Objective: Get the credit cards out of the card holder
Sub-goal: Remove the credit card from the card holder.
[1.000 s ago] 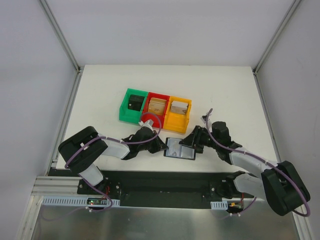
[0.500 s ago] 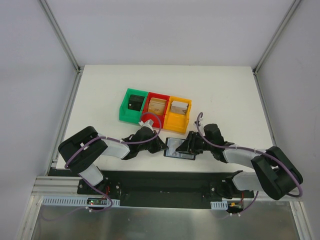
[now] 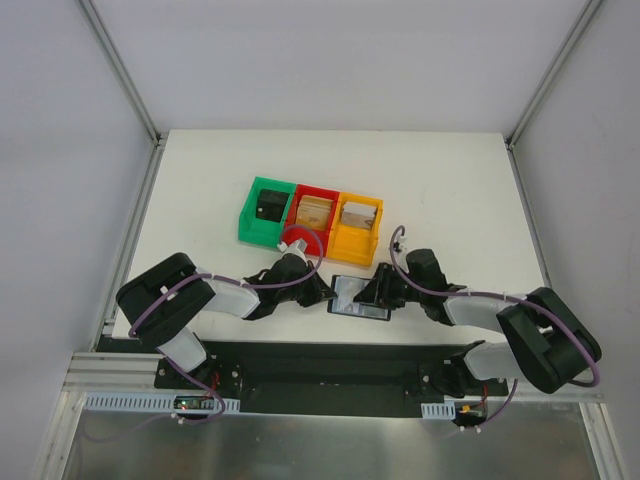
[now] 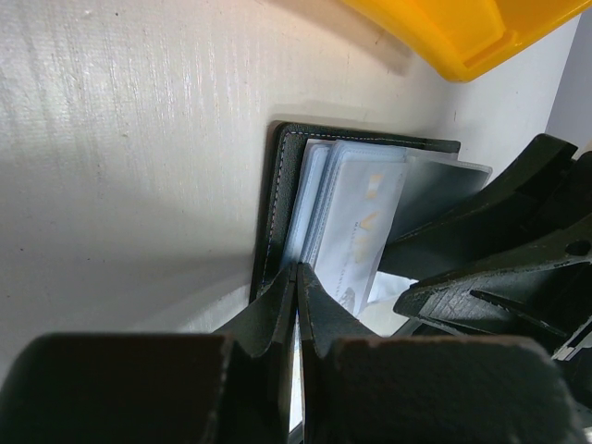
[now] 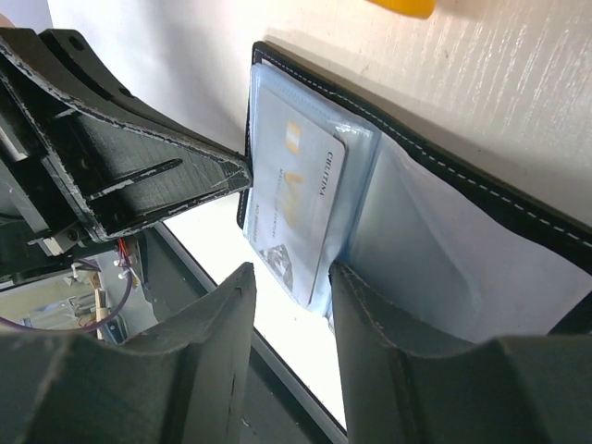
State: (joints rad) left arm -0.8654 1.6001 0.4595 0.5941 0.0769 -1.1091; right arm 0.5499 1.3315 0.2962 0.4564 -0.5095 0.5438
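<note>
Left gripper [image 3: 322, 293] is closed tight, its fingers pressed flat against each other. Its tip rests on the left edge of the card holder [image 3: 355, 298]; the left wrist view shows the closed tip meeting the stitched black border. The pictures show no part of the holder caught between those fingers.

Right gripper [image 3: 380, 292] comes in low from the holder's right side. Its fingers [image 5: 222, 333] stand part way apart. In the right wrist view, the near end of the cards [image 5: 296, 199] lies in the gap between them. Whether either finger touches the cards cannot be told.

The card holder lies open and flat on the white tabletop [image 3: 450, 180], close to the near edge and about midway along it. It sits just in front of the yellow bin [image 3: 355, 243] and between the two grippers. Its clear sleeves face up. The pale bluish cards are stacked in the left half, still tucked in their pocket. The top card bears a small gold patch and dark lettering too small to read surely.

Behind the holder, three small bins stand in a row, touching side by side. They are a green bin [image 3: 250, 222], a red bin [image 3: 318, 190] and the yellow bin. The green bin holds a dark block [image 3: 268, 205], the red bin something tan, and the yellow bin something pale.
</note>
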